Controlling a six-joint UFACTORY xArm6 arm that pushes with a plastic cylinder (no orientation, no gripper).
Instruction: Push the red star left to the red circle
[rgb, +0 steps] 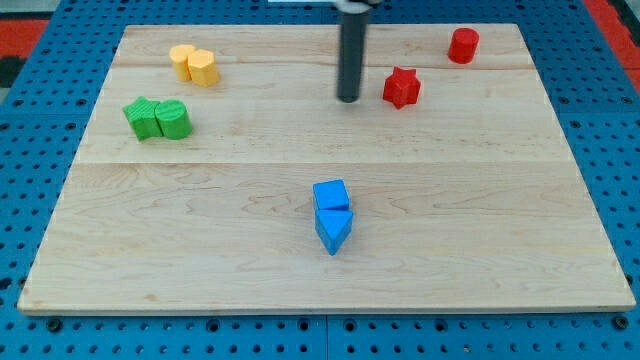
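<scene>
The light is bright and even, and seems to come from above. The wooden bench (480, 200) shows no strong glare. The blocks throw only small, soft shadows at their bases. The picture is a little soft, and the bench edges look straight.

Bare board between red star (401, 87) and red circle (463, 45), my tip (348, 98) just beside the star's left, open wood across the middle, blue blocks (332, 217) near the bottom, yellow (193, 64) and green (158, 118) pairs far left.
</scene>
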